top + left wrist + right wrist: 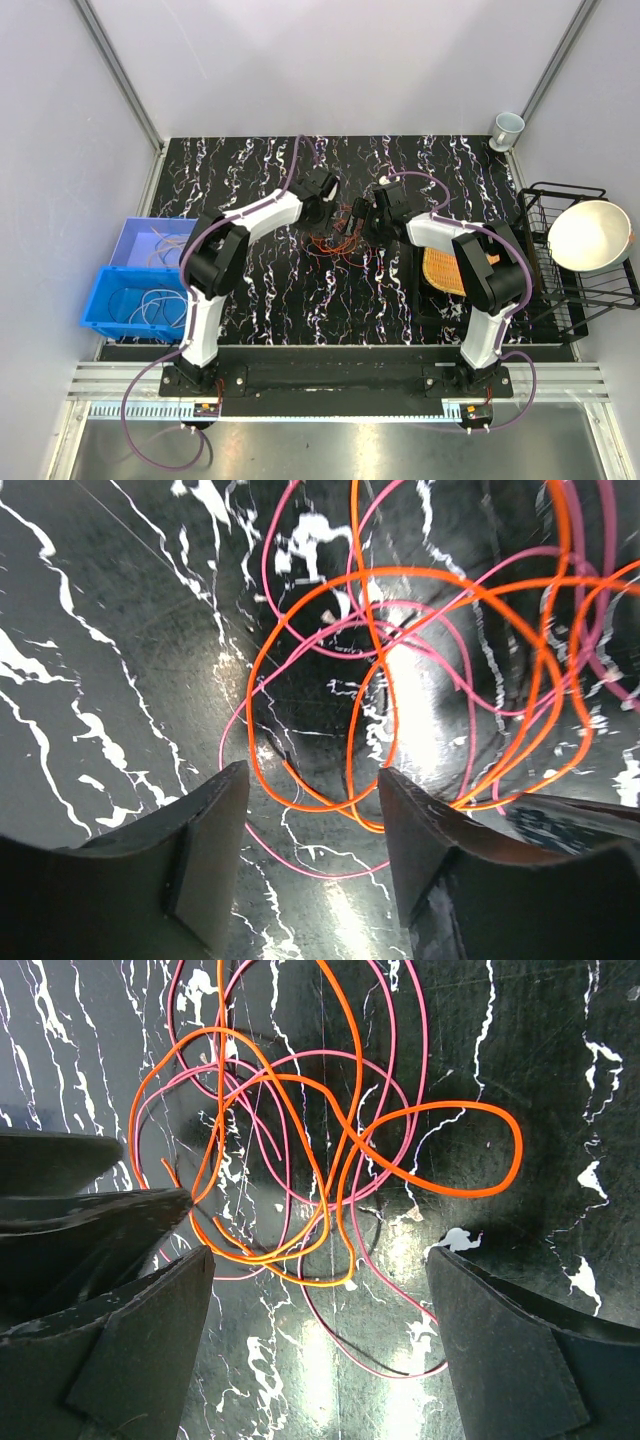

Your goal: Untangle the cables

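Observation:
The cables point(338, 243) lie in a tangle of thin orange and pink-red loops on the black marbled table, between the two grippers. My left gripper point(328, 208) is open just left of the tangle; in its wrist view orange and pink loops point(400, 680) lie on the table ahead of and between its fingers point(215, 850), not gripped. My right gripper point(372, 222) is open just right of the tangle; its wrist view shows orange and pink loops point(300, 1150) ahead of its wide-spread fingers point(500, 1340), with one pink strand running between them.
Two blue bins point(140, 290) holding pale cables stand at the left table edge. A woven orange mat point(445, 270) lies under the right arm. A black wire rack with a cream bowl point(588, 235) stands at the right. A cup point(507, 127) stands at the back right corner.

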`<state>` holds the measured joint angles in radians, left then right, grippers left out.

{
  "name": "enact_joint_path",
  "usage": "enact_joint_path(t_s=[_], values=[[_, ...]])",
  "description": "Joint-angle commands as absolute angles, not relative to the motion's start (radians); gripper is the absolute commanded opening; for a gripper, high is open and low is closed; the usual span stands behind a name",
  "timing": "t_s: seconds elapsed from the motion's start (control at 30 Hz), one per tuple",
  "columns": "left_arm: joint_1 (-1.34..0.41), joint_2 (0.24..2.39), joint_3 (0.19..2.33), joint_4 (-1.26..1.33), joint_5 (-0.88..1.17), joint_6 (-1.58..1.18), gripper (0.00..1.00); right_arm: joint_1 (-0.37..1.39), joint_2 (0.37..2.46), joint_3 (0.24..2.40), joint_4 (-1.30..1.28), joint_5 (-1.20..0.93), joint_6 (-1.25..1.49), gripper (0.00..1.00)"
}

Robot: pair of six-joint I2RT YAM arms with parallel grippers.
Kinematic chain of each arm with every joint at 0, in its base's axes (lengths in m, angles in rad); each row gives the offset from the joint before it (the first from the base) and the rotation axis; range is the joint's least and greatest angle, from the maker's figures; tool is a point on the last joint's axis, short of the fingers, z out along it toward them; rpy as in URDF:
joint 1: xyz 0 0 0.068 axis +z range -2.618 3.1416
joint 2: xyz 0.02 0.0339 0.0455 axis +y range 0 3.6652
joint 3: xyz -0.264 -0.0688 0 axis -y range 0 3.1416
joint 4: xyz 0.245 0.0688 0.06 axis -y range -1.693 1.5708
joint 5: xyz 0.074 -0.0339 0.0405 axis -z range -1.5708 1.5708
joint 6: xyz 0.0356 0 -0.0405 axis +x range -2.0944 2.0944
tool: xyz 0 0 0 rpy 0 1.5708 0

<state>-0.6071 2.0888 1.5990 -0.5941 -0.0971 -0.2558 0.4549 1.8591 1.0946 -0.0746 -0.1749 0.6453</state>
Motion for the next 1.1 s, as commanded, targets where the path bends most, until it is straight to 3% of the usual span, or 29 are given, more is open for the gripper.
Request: enact_joint_path(t_s=[0.0, 0.17, 0.4, 0.6, 0.9, 1.07], values=[[-0.618, 2.102, 1.626, -0.597, -0.117, -0.225, 0.56, 0.448, 1.868, 1.109, -0.057, -0.178, 0.652, 0.92], [-0.638, 2.092, 1.621, -0.597, -0.155, -0.23, 0.54, 0.448, 1.878, 1.115, -0.057, -0.184, 0.653, 0.92], [-0.652, 2.033, 1.64, -0.626, -0.247, -0.226, 0.64, 0.446, 1.887, 1.117, -0.055, -0.19, 0.653, 0.92], [-0.673, 2.023, 1.647, -0.635, -0.25, -0.198, 0.55, 0.448, 1.887, 1.117, -0.055, -0.19, 0.655, 0.92], [-0.713, 2.085, 1.666, -0.64, -0.27, -0.173, 0.53, 0.446, 1.887, 1.118, -0.055, -0.193, 0.655, 0.92], [-0.712, 2.128, 1.693, -0.65, -0.288, -0.176, 0.46, 0.448, 1.887, 1.118, -0.055, -0.195, 0.655, 0.92]])
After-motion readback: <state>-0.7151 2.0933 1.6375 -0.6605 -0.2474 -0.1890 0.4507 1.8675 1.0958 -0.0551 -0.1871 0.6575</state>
